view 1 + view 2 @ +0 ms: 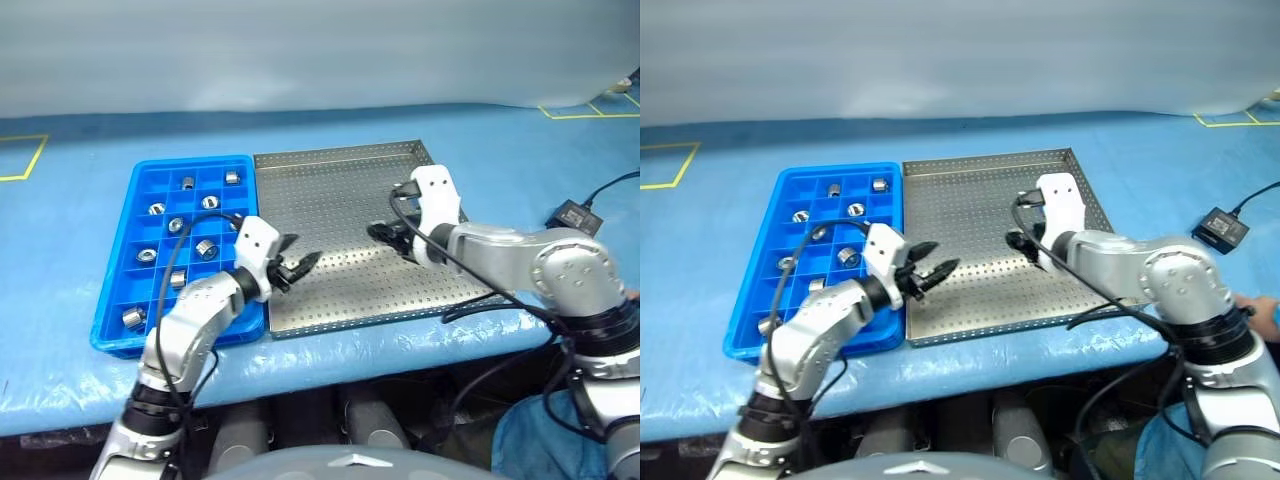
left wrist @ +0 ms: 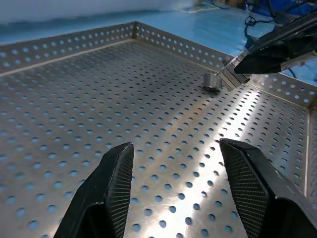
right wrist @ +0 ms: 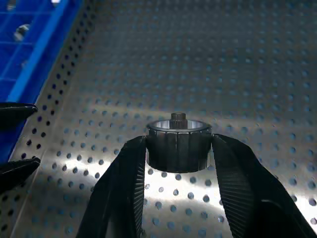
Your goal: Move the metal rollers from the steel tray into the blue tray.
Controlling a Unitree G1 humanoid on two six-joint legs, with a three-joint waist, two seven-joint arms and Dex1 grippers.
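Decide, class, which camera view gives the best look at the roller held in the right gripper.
The right wrist view: the roller sits large between the right gripper's fingers, its ribbed side and rim plain. The left wrist view shows it small and distant; in the eye views the gripper mostly hides it.

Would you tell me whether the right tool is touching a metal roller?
Touching: in the right wrist view, the right tool has both fingers pressed against the roller.

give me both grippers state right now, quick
Left gripper: open, holding nothing, over the steel tray.
Right gripper: shut on a metal roller, above the steel tray.
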